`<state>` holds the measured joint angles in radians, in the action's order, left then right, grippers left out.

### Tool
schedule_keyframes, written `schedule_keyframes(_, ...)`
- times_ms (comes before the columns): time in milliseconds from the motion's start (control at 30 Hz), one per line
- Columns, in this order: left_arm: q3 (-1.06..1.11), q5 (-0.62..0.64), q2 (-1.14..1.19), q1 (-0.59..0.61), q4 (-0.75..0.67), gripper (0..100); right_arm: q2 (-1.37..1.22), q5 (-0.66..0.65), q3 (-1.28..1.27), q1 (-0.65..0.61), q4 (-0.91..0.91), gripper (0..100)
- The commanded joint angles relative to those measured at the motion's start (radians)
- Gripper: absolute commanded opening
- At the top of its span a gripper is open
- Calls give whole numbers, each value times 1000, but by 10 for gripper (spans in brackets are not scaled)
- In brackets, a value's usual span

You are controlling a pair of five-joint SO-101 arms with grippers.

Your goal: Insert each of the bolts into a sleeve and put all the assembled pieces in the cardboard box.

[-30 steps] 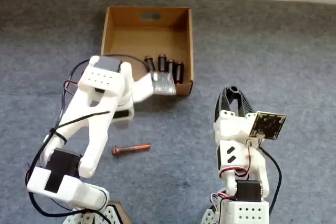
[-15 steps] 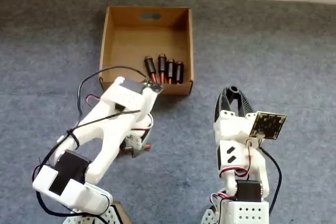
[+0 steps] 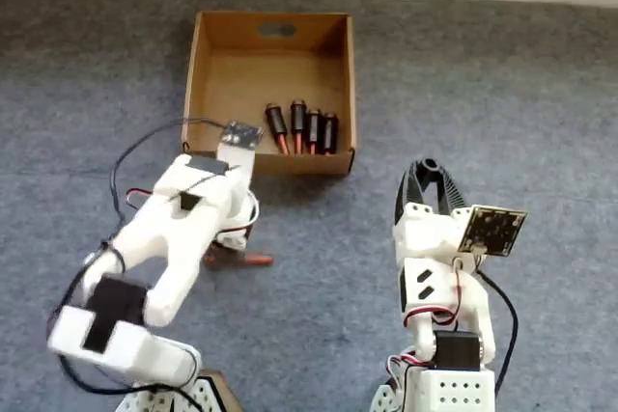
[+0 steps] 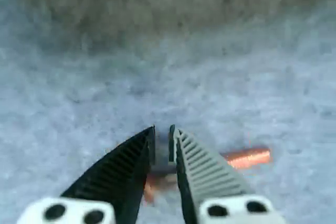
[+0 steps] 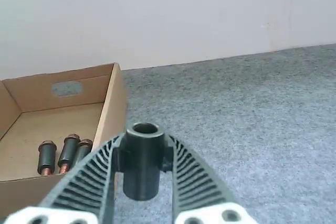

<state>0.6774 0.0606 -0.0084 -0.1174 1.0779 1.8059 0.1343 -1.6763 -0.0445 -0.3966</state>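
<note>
The left claw (image 4: 161,136) hangs over the copper bolt (image 4: 247,157), which lies flat on the grey, carpet-like counter (image 4: 157,51). One ribbed finger is black (image 4: 128,166), the other grey (image 4: 202,174). The jaws stand nearly together, with a thin slit between the tips. The tips reach just past the bolt. The bolt runs crosswise under the claw: its smooth shaft sticks out beyond the grey finger, passes behind that finger, and shows again as a blurred copper patch in the gap between the two fingers. No part of it shows beyond the black finger. Whether the claw touches the bolt cannot be told. Away from the bolt the counter is blurred.
</note>
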Motion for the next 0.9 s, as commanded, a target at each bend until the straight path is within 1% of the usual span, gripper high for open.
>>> schedule_keyframes(0, -50, 6, -12, 2, -8, 74, 15, 6, -111, 5, -7, 6)
schedule_keyframes(67, -84, 6, -12, 1, 26, 74, 15, 6, -111, 5, -7, 6)
schedule_keyframes(133, -137, 6, -12, 1, 92, 74, 15, 6, -111, 5, -7, 6)
schedule_keyframes(300, -320, 5, -12, 7, 307, 74, 15, 6, -111, 5, -7, 6)
schedule_keyframes(400, -375, -17, -12, -24, 457, 74, 15, 6, -111, 5, -7, 6)
schedule_keyframes(433, -380, -68, -12, -45, 497, 74, 15, 6, -111, 5, -7, 6)
schedule_keyframes(533, -371, -315, -12, -122, 588, 70, 15, 6, -111, 5, -7, 6)
schedule_keyframes(633, -331, -505, -12, -165, 631, 69, 15, 6, -111, 5, -7, 6)
schedule_keyframes(733, -265, -600, -12, -173, 626, 46, 15, 6, -111, 5, -7, 6)
schedule_keyframes(867, -168, -663, -12, -174, 624, 18, 15, 5, -110, 5, -7, 6)
